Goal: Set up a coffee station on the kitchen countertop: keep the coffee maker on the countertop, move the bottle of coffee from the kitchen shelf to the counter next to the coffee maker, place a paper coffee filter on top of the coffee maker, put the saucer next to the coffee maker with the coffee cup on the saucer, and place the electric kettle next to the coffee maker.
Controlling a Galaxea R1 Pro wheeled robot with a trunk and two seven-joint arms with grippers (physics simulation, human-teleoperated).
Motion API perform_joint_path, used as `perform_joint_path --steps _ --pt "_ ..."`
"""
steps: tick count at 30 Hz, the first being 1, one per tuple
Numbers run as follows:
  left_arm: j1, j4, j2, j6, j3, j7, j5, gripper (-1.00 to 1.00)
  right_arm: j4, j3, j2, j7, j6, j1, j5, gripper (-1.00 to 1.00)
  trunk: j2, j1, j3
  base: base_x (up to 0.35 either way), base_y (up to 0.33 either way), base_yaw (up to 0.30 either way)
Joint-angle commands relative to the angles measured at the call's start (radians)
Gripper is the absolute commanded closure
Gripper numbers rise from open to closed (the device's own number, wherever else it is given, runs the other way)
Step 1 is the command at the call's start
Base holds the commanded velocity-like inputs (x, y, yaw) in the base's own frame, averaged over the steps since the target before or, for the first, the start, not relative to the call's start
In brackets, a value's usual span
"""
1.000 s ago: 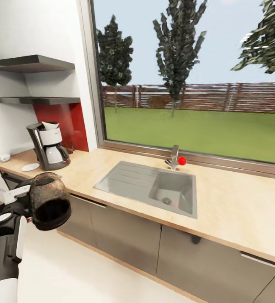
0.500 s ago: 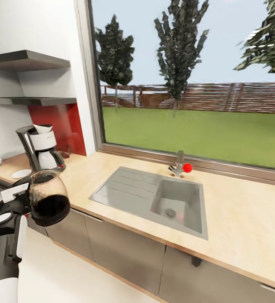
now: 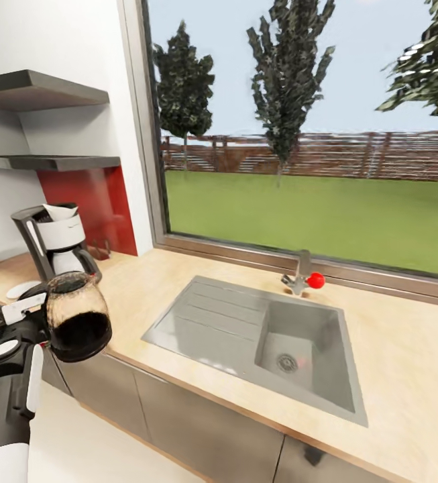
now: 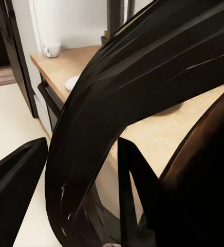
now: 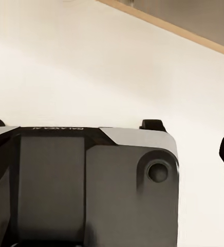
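L gripper (image 3: 41, 329) grips electric kettle (image 3: 78, 318); coffee maker (image 3: 54, 241) just beyond it on countertop (image 3: 198, 282). R gripper: can't tell.

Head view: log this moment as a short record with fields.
held item: electric kettle, carried by the left gripper in front of the cabinets
coffee maker: on the countertop, below the kitchen shelf
paper coffee filter: on top of the coffee maker
saucer: beside the coffee maker, bare
coffee cup: apart from the saucer
sink: under the window
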Motion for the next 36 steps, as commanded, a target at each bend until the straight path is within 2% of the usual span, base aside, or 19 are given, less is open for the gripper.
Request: perform_joint_path --steps 1,6,19,24,29,36 --pt "-0.001 0.000 0.000 0.007 0.004 0.004 -0.012 1.00 -0.001 0.009 0.000 -0.004 0.003 -0.001 -0.010 -1.00 -0.002 0.001 -0.002 0.253 0.248 0.000" --pt "-0.001 0.018 0.000 0.004 0.025 0.004 -0.012 1.00 -0.001 0.009 0.000 -0.004 0.003 -0.001 -0.010 -1.00 -0.002 0.001 -0.002 0.248 0.251 0.000" --pt "0.001 0.038 0.003 -0.003 0.027 0.003 -0.014 1.00 -0.001 0.009 0.000 -0.004 0.002 -0.001 -0.010 -1.00 -0.002 0.001 -0.002 0.242 0.259 -0.001" --pt "0.002 0.054 0.008 -0.005 0.028 0.003 -0.014 1.00 -0.001 0.009 -0.001 -0.004 0.003 -0.001 -0.010 -1.00 -0.002 0.001 -0.002 0.241 0.258 -0.175" --pt "0.002 0.082 0.009 -0.078 0.027 0.014 -0.014 1.00 -0.001 0.009 -0.001 -0.004 0.003 -0.001 -0.010 -1.00 -0.002 0.001 -0.002 0.231 0.224 -0.057" --pt "0.003 0.097 0.006 -0.100 0.026 0.063 -0.014 1.00 0.000 0.009 -0.001 -0.004 0.003 -0.001 -0.010 -1.00 -0.002 0.001 -0.002 0.086 0.074 -0.004"
